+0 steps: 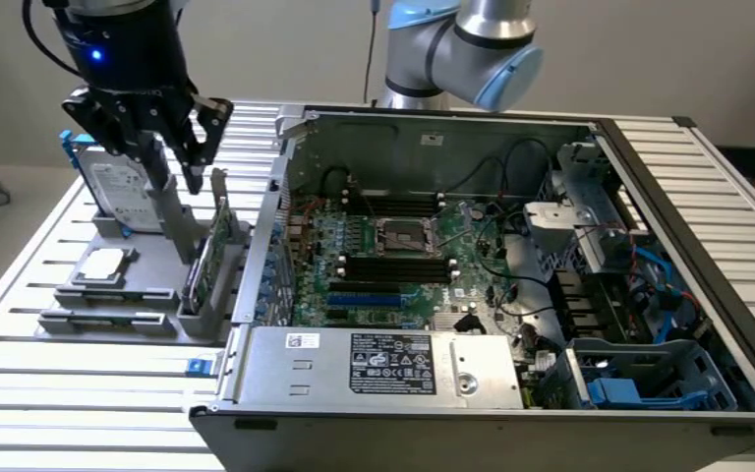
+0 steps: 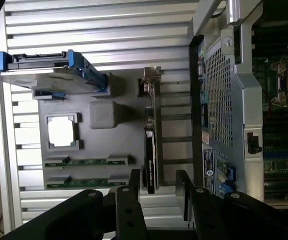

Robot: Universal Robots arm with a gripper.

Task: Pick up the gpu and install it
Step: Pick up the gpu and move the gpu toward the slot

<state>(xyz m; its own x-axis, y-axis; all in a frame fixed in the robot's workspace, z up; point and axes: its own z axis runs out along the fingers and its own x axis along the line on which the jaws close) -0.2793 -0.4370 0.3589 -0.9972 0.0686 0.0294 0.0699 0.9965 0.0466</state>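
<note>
The gpu [image 1: 207,264] stands on edge in a slot of the grey parts holder [image 1: 148,295], left of the open computer case [image 1: 351,364]. In the wrist view the gpu [image 2: 150,145] is a thin dark strip with its silver bracket [image 2: 151,80] at one end. My gripper [image 1: 181,182] hangs open just above the card, near the end away from the bracket, with nothing held. The wrist view has that end of the card lying in the gap between the black fingers [image 2: 129,200] of the gripper [image 2: 156,192].
The holder also carries a silver hard drive in a blue frame [image 1: 122,187], a processor [image 1: 102,264] and memory sticks [image 2: 86,161]. The case's motherboard [image 1: 397,251] has blue slots [image 1: 371,295], cables and a power supply [image 1: 377,366]. The case wall [image 2: 228,100] stands close beside the card.
</note>
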